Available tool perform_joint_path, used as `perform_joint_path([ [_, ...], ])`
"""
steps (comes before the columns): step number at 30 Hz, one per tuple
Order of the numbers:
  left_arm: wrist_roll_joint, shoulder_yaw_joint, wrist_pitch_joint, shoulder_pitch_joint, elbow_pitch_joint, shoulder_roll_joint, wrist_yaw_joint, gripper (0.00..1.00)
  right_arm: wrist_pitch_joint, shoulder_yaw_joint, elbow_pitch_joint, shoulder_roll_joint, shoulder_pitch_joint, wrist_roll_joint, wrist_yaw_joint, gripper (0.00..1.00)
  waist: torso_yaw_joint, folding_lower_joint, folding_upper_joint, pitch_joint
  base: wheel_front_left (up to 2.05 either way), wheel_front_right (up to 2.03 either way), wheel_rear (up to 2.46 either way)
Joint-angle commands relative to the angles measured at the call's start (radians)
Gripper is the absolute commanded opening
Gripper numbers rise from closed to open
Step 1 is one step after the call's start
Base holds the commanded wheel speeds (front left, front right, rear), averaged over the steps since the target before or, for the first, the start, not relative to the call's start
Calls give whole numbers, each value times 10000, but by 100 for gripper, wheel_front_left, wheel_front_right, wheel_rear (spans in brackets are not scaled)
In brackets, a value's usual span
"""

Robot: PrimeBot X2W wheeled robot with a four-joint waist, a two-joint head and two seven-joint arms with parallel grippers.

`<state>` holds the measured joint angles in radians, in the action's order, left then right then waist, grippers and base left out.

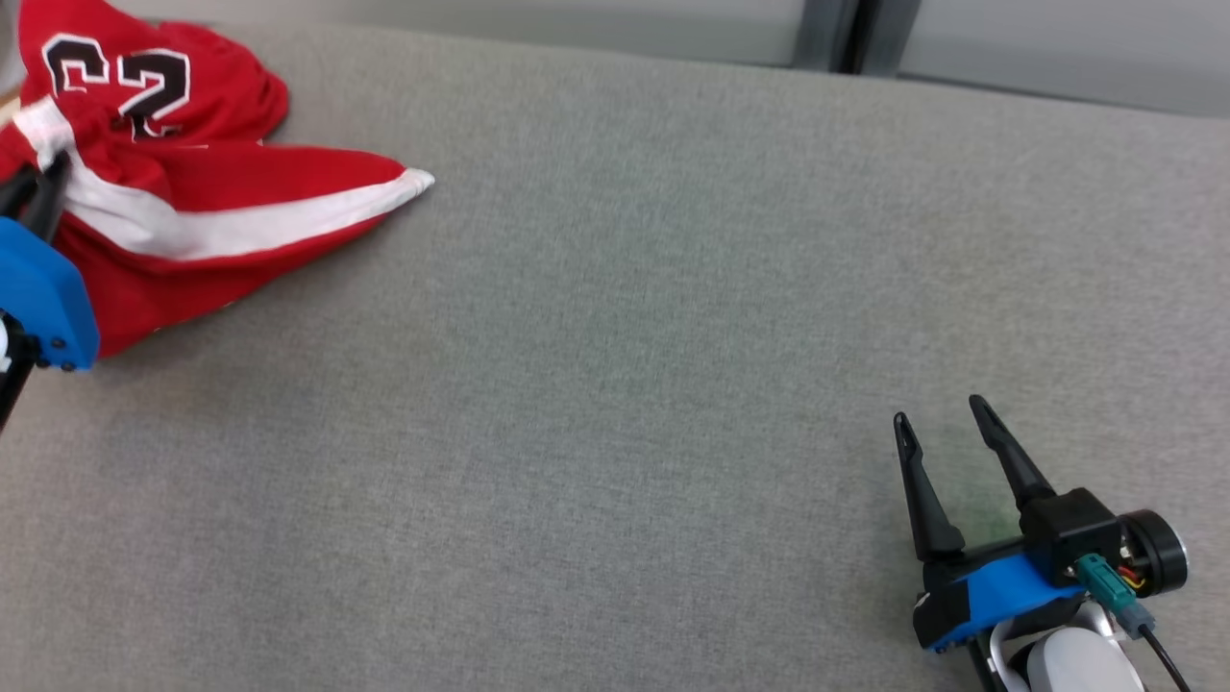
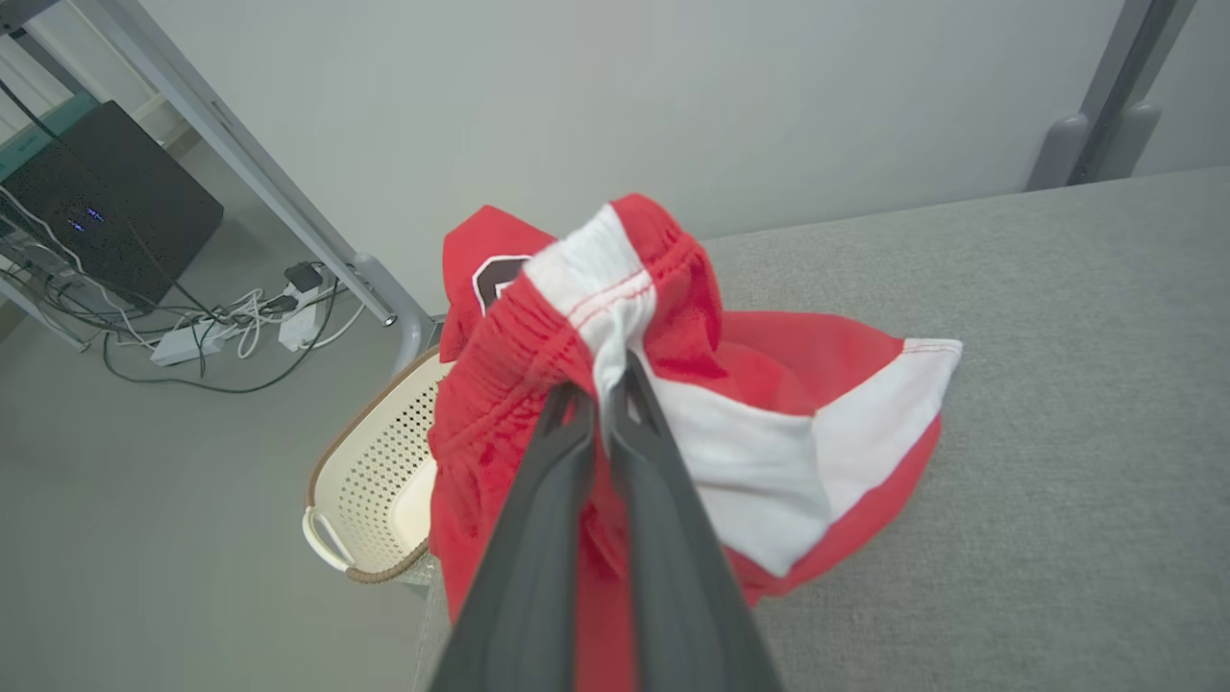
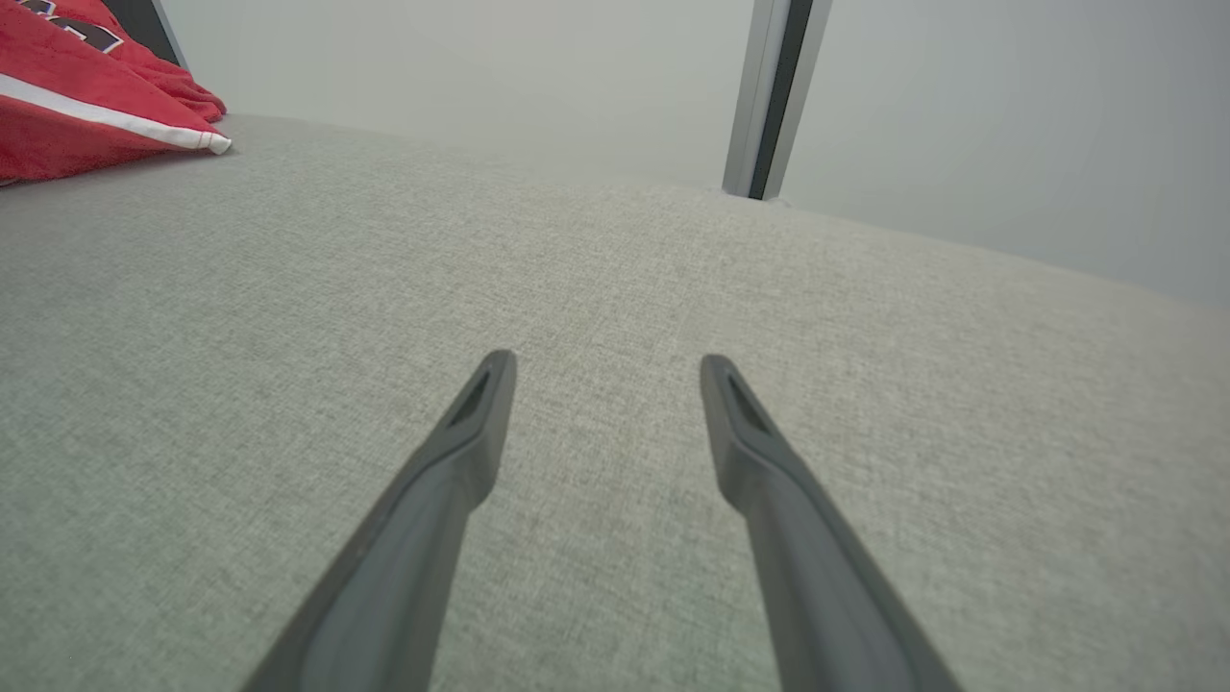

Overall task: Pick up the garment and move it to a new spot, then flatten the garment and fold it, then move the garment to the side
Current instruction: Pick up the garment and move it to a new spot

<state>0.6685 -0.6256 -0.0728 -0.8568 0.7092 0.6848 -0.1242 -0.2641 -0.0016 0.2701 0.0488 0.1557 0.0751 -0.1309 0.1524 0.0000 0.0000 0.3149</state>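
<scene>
At upper left of the head view, the red garment point(image 1: 202, 207) lies bunched on the grey fabric surface point(image 1: 625, 384), its waistband clamped between the fingers of the left gripper point(image 2: 604, 382). At lower right, the right gripper point(image 1: 940, 411) sits with fingers spread, holding nothing.

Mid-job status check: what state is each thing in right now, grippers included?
garment, crumpled and unfolded, one leg lying on the table.
left gripper, fingers shut on the garment's waistband.
right gripper, fingers open, holding nothing.
basket, upright beside the table, partly hidden by the garment.
</scene>
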Motion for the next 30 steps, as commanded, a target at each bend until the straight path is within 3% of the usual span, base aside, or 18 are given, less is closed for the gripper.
perform_joint_path([
  [1, -27, 62, 182, -232, -115, 38, 1, 0, -7, 40, 62, 29, -150, -140, 3, 100, -268, 0, 0, -424, 0, 0, 0],
  [6, -214, -30, 504, -587, -734, 124, -25, 0, -7, 77, 224, 30, -369, -468, 3, 100, -626, 0, 0, -1249, 0, 0, 0],
  [13, -628, -494, 437, -1134, -2073, -603, 193, 0, -7, -20, 457, 32, -696, -901, 3, 100, -1490, 0, 0, -2293, 0, 0, 0],
  [22, -209, -948, 912, -1043, -3407, -3554, 992, 0, -9, -1031, 504, 32, -1041, -1069, 3, 100, -2586, 0, 0, -2678, 0, 0, 0],
  [26, 142, -1204, 1436, -94, -2788, -4592, 1255, 0, -7, -1454, 469, 26, -1048, -1012, 3, 100, -2802, 0, 0, -2569, 0, 0, 0],
  [30, 639, -1238, 2052, 1112, -1352, -5284, 1331, 0, -7, -1595, 524, 27, -969, -989, 3, 100, -2970, 0, 0, -2366, 0, 0, 0],
])
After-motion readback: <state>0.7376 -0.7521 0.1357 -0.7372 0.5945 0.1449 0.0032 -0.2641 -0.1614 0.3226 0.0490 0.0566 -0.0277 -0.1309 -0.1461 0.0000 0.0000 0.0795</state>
